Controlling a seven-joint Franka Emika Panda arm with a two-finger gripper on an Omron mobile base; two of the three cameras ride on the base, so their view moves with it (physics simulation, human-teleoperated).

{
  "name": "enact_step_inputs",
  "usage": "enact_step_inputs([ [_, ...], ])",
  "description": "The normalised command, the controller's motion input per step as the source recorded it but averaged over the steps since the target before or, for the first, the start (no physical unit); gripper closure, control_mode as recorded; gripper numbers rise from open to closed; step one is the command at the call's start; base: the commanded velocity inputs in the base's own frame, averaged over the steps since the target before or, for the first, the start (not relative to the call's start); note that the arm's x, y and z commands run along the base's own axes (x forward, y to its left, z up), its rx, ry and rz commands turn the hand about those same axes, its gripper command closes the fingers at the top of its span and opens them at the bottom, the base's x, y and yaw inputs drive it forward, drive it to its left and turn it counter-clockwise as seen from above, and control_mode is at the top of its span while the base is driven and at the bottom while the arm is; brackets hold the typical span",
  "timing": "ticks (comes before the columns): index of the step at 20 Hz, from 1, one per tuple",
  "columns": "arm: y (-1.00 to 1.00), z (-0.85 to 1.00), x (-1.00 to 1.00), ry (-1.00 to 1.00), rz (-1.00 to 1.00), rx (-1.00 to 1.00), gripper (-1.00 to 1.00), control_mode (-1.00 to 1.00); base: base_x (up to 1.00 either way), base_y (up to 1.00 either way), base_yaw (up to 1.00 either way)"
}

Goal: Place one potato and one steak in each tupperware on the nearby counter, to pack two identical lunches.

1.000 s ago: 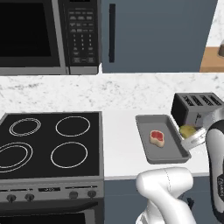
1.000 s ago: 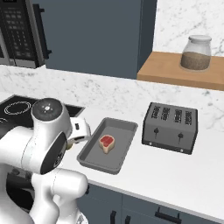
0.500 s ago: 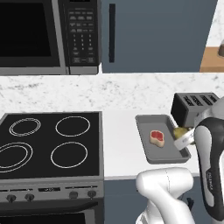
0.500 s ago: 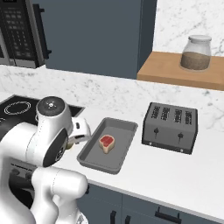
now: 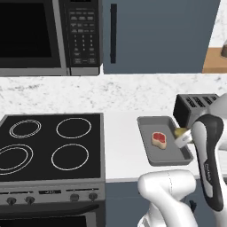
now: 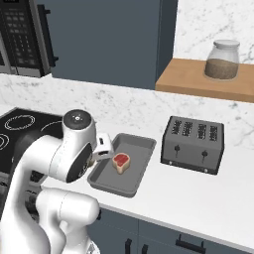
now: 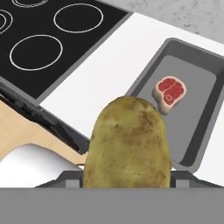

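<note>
My gripper [image 7: 126,177] is shut on a brown potato [image 7: 127,144], which rises large between the fingers in the hand view. From the left base view the potato [image 5: 179,132] and gripper [image 5: 182,139] hang over the right edge of a grey tray [image 5: 146,122]. One red steak [image 5: 158,138] lies in that tray [image 6: 134,141]; it is also plain as the steak [image 6: 121,161] and steak [image 7: 169,92]. The tray rests on the white counter [image 5: 122,150]. The white hand [image 6: 102,146] sits at the tray's left rim in the right base view. The tupperware is out of view.
A dark toaster [image 6: 193,144] stands on the counter right of the tray. The black stove [image 5: 48,142] lies to the left, with a microwave [image 5: 44,35] above it. A glass jar [image 6: 222,60] sits on a wooden shelf [image 6: 198,82].
The gripper has carried the potato a little left, further over the tray's right edge, and the arm's elbow has risen. The steak and tray have not moved.
</note>
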Motion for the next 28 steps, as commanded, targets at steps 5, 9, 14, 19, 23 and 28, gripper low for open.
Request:
enact_step_inputs([
  [5, 0.0, -0.57, 0.5, 0.03, 0.0, -0.02, 1.0, -1.0, 0.0, 0.0, 0.0],
  [9, 0.01, -0.5, 0.68, 0.06, 0.0, -0.05, 1.0, -1.0, 0.0, 0.0, 0.0],
  [14, -0.11, -0.18, 0.57, 0.13, 0.0, 0.0, 1.0, -1.0, 0.0, 0.0, 0.0],
  [19, -0.22, -0.21, 0.23, 0.12, 0.03, 0.0, 1.0, -1.0, 0.0, 0.0, 0.0],
  [23, 0.0, -0.36, 0.22, 0.13, 0.01, 0.0, 1.0, -1.0, 0.0, 0.0, 0.0],
  [28, 0.0, -0.45, 0.39, 0.03, 0.03, 0.0, 1.0, -1.0, 0.0, 0.0, 0.0],
])
